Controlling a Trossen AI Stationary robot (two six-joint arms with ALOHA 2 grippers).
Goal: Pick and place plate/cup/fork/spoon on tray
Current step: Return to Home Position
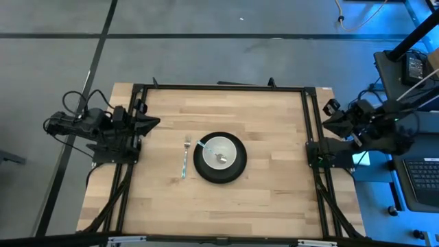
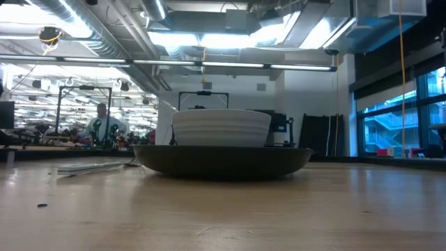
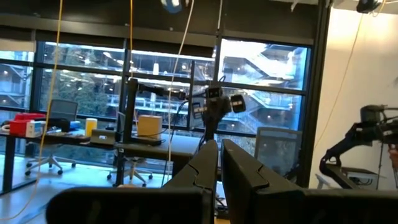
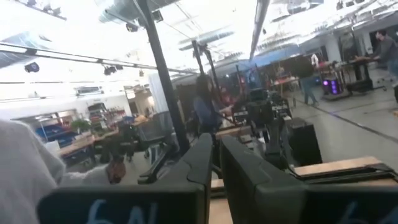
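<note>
The white cup (image 1: 221, 151) sits centred on the black plate (image 1: 233, 175) mid-desk, stacked like a place setting, with the spoon (image 1: 204, 143) inside it, handle leaning out far-left. The fork (image 1: 185, 156) lies just left of the plate, not touching it, its long axis near-to-far and its prongs seemingly at the far end. No tray shows. The left pincer (image 3: 219, 144) and right pincer (image 4: 216, 138), both closed and empty, are folded at the side edges of the desk (image 1: 274, 206), probably homing

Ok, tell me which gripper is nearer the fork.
Left. The left gripper is parked at the left edge of the table, on the fork's side; the right gripper is at the right edge, beyond the plate.
</note>
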